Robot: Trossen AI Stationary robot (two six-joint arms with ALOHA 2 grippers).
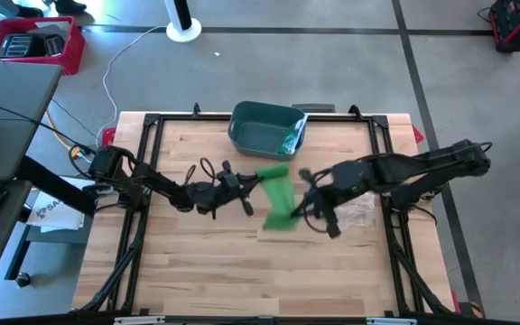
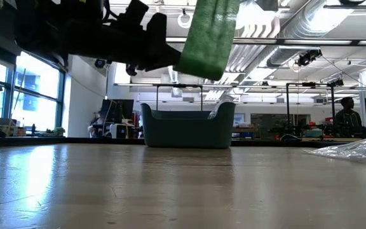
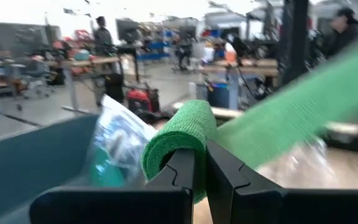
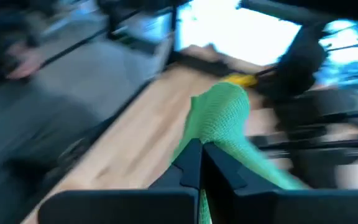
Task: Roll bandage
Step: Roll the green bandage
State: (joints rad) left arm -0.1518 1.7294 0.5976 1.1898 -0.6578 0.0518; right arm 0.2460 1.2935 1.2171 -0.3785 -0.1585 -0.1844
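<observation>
While one green bandage (image 1: 278,194) is held stretched above the middle of the wooden table (image 1: 197,262), its rolled end is pinched by the clenched left gripper (image 1: 246,185) and its loose end is clamped by the right gripper (image 1: 298,212). One teal bin (image 1: 262,129) is set at the far edge, with clear-wrapped green packets (image 1: 292,140) in it; their number cannot be told. One crumpled plastic wrapper (image 1: 359,212) is seen under the right arm.
</observation>
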